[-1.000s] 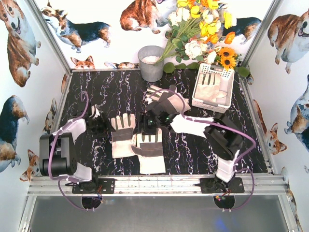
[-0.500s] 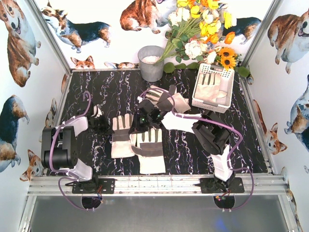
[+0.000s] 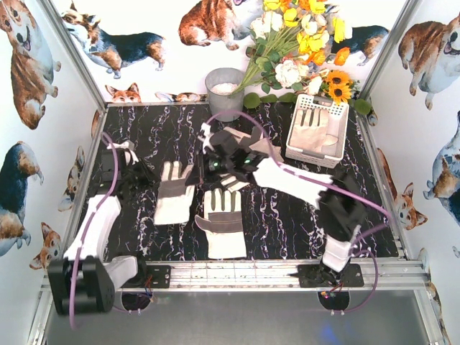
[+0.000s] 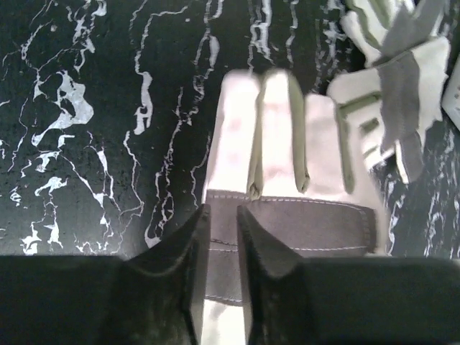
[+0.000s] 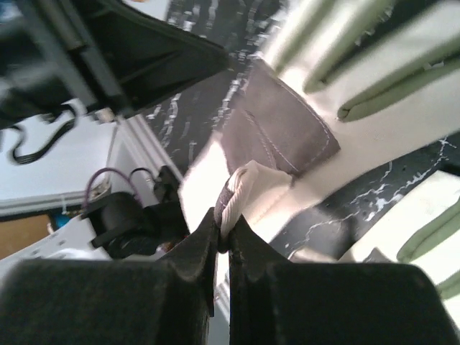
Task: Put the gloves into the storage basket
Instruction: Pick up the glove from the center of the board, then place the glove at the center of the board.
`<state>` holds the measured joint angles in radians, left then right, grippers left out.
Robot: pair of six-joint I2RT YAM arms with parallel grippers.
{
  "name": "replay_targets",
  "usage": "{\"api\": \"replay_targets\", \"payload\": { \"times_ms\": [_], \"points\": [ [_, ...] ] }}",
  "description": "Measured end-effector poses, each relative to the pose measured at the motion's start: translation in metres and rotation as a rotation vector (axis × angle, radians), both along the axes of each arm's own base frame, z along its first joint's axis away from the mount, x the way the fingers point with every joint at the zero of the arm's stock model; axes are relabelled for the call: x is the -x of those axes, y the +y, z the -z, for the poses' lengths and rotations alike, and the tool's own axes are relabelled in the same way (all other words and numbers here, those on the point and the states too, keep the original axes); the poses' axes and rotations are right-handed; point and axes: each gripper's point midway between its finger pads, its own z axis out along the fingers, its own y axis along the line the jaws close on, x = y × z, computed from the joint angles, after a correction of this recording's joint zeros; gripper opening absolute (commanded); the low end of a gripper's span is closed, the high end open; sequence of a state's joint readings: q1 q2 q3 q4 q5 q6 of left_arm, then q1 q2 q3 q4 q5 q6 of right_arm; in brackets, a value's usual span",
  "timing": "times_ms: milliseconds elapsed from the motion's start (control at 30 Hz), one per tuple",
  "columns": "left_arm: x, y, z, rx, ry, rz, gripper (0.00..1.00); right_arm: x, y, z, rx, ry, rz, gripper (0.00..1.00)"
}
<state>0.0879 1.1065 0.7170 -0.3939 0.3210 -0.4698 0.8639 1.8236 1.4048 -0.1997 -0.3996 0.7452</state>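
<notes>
A cream glove [image 3: 175,192] with a grey patch lies left of centre. My left gripper [image 3: 135,180] is at its left side. In the left wrist view the left gripper [image 4: 223,215] stands a narrow gap apart over that glove's [image 4: 287,144] patch, pinching nothing I can see. A second glove [image 3: 224,223] lies flat near the front. My right gripper [image 3: 228,157] is shut on a fold of a third glove [image 3: 237,135]; the pinched fold [image 5: 241,190] shows between its jaws [image 5: 224,230]. The white storage basket [image 3: 343,115] at the back right holds another glove [image 3: 314,129].
A grey metal bucket [image 3: 225,93] stands at the back centre, close behind the right gripper. Artificial flowers [image 3: 302,43] lean over the basket's far side. Printed walls close in the dark marble table [image 3: 287,223] on three sides.
Both grippers closed from open; the left has since parted slightly. The left arm swung left, and the left glove shifted left and back. The right gripper moved back-left with its glove.
</notes>
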Motion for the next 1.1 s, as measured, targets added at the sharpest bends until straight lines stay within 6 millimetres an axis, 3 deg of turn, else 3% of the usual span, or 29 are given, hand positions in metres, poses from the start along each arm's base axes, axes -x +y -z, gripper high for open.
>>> {"api": "replay_targets", "payload": {
  "times_ms": [167, 267, 333, 467, 567, 667, 833, 1100],
  "points": [
    [0.012, -0.008, -0.043, 0.026, -0.088, 0.016, 0.40, 0.020, -0.032, -0.073, -0.082, -0.112, -0.010, 0.00],
    [0.021, -0.016, -0.066, 0.049, -0.131, 0.053, 0.48, 0.041, -0.070, -0.083, -0.076, -0.131, -0.004, 0.00],
    [0.029, -0.023, -0.072, 0.067, -0.137, 0.085, 0.54, 0.051, -0.105, -0.072, -0.035, -0.114, 0.026, 0.00],
    [0.049, -0.038, -0.066, 0.097, -0.102, 0.144, 0.60, 0.071, -0.189, -0.024, 0.124, -0.045, 0.153, 0.00],
    [0.064, -0.047, -0.051, 0.118, -0.067, 0.171, 0.62, 0.088, -0.239, 0.005, 0.223, -0.002, 0.240, 0.00],
    [0.079, -0.057, -0.030, 0.143, -0.010, 0.191, 0.63, 0.099, -0.273, 0.028, 0.298, 0.036, 0.314, 0.00],
    [0.094, -0.071, -0.006, 0.166, 0.072, 0.210, 0.64, 0.109, -0.300, 0.066, 0.438, 0.153, 0.363, 0.00],
    [0.095, -0.091, -0.001, 0.186, 0.076, 0.254, 0.64, 0.097, -0.304, 0.090, 0.499, 0.186, 0.411, 0.00]
  ]
}}
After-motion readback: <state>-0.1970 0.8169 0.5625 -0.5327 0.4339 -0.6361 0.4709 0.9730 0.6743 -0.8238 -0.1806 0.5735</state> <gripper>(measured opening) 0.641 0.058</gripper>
